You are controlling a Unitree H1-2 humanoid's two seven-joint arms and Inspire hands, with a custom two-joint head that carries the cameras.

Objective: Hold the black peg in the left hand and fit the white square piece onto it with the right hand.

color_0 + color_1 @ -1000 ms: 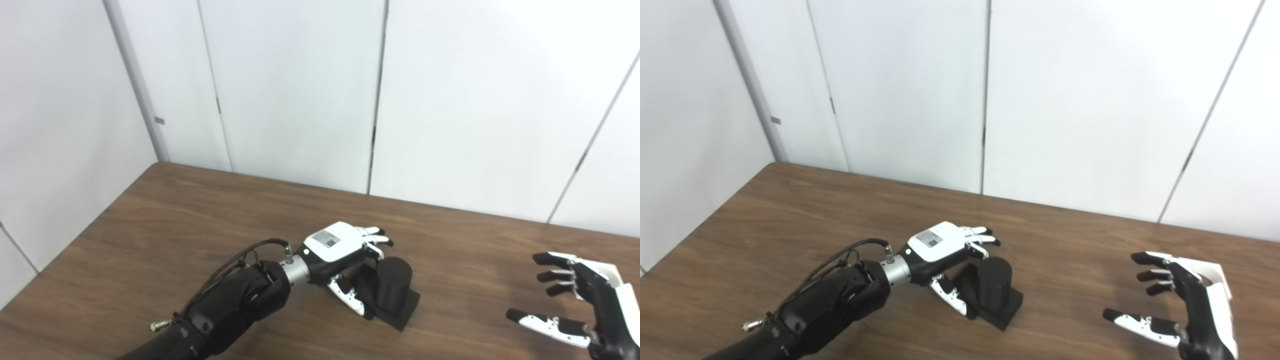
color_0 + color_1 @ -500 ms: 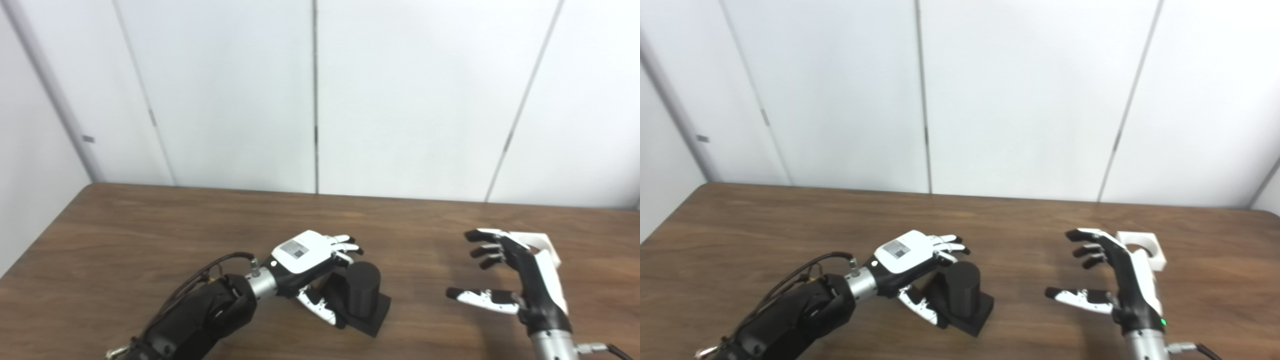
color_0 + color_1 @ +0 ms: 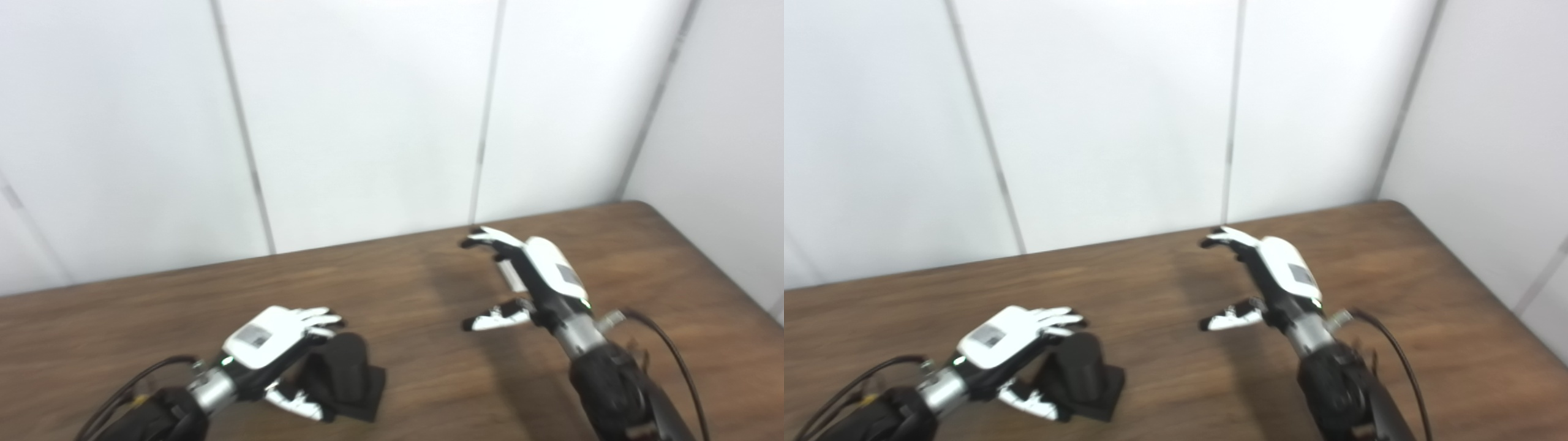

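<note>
Beside left hand (image 3: 269,343), black peg (image 3: 343,373)

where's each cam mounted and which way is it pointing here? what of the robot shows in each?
Left eye view: on the head, looking down and forward at the table and wall panels; shows both forearms, the left hand by the black peg, and the right hand, open.
Right eye view: beside it, same aim, scene shifted leftward; shows the same arms and hands.
Shared: peg, both hands, table, wall. Both are motion-blurred.

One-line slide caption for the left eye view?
Left hand cups the black cylindrical peg on its square base on the brown wooden table; right hand hovers open.
</note>
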